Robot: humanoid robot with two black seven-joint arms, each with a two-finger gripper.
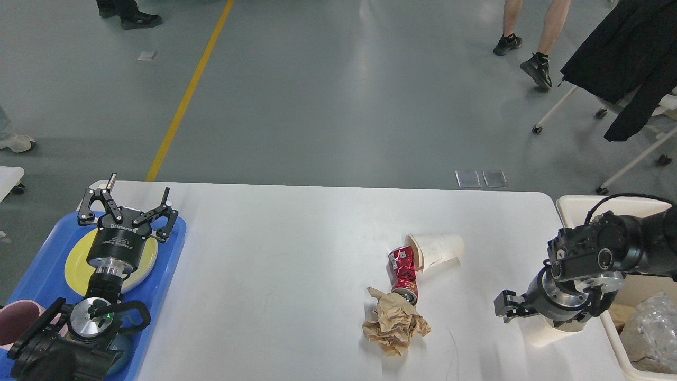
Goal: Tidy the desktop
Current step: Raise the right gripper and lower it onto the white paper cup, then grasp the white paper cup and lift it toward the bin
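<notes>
The white desktop (296, 254) fills the lower middle of the head view. Near its right centre lie a crushed red can (404, 275), a white paper cup (439, 250) on its side touching the can's top, and a crumpled brown paper wad (394, 325) at the can's lower end. My left gripper (129, 206) is open and empty above the blue tray, far left of this litter. My right gripper (513, 307) hovers low at the desktop's right edge, right of the litter. A white object (555, 332) shows under it; its fingers cannot be told apart.
A blue tray (174, 248) at the left holds a yellow plate (76, 267) and a pink cup (13, 325). A cream bin (571, 203) at the right edge holds crumpled clear plastic (653, 328). A chair with a black coat (629, 58) and people's legs stand beyond the desk.
</notes>
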